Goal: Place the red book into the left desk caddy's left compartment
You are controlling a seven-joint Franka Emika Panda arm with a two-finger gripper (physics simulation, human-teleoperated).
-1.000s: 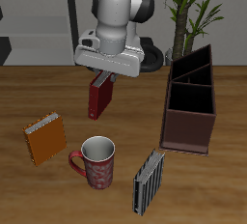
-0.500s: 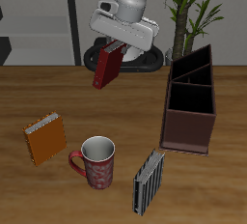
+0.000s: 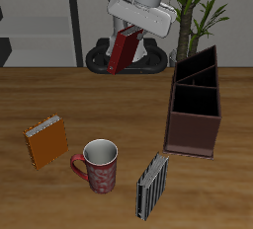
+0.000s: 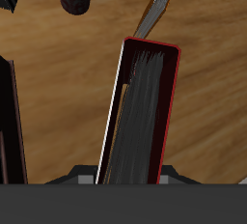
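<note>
My gripper (image 3: 131, 36) is shut on the red book (image 3: 123, 51), a small maroon hardcover, and holds it tilted high above the back of the table. In the wrist view the book (image 4: 143, 112) fills the middle, its pale page edge and red cover rim showing between the jaws. The left desk caddy (image 3: 195, 107), a dark brown open box with inner dividers, stands on the table beside and below the held book, apart from it. Its dark wall (image 4: 10, 122) shows at the edge of the wrist view.
An orange book (image 3: 46, 141) stands at the table's left. A red patterned mug (image 3: 99, 165) stands beside it. A grey-and-black striped book (image 3: 151, 185) stands near the front edge. A potted plant (image 3: 198, 6) rises behind the caddy.
My gripper has lifted the red book higher and carried it toward the caddy's side, tilting it more. Nothing else on the table has moved.
</note>
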